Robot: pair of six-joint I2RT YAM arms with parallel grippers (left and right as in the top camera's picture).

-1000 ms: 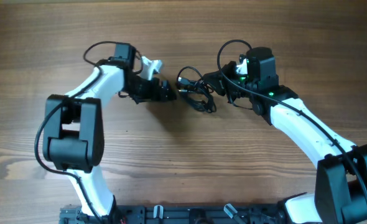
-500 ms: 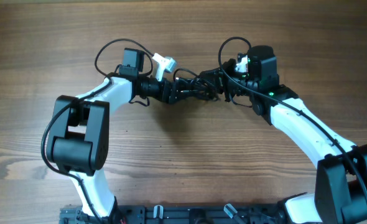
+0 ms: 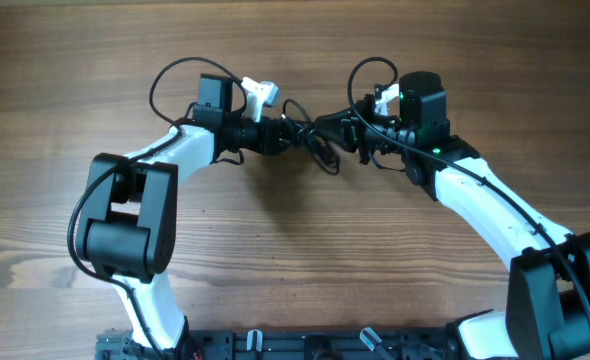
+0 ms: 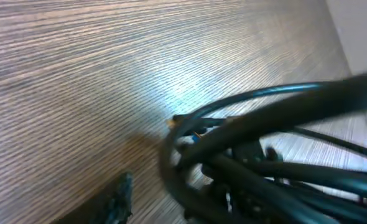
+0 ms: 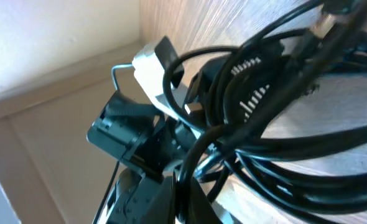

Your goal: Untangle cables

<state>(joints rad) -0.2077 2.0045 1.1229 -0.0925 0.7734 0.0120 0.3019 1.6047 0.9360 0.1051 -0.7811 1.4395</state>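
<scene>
The cables (image 3: 313, 142) are a small black tangle stretched between the two grippers at the table's upper middle, with one loop sagging toward the front. My left gripper (image 3: 278, 135) reaches into the tangle from the left. In the left wrist view the cables (image 4: 252, 168) fill the lower right, and a strip of wood shows between them and the one visible finger (image 4: 118, 199); the other finger is hidden. My right gripper (image 3: 347, 132) meets the tangle from the right. In the right wrist view it (image 5: 182, 190) is shut on one strand of the cables (image 5: 277, 143).
Thicker black arm wires arch above each wrist (image 3: 175, 75) (image 3: 370, 68). The arm bases and a black rail (image 3: 275, 345) line the front edge. The table (image 3: 295, 250) is bare wood. A pale wall (image 5: 46, 37) shows past the far edge.
My left gripper has moved right and slightly back, into the tangle, and its jaws have narrowed. The cables went from a loose heap to a bundle stretched between both grippers. The right arm barely moved.
</scene>
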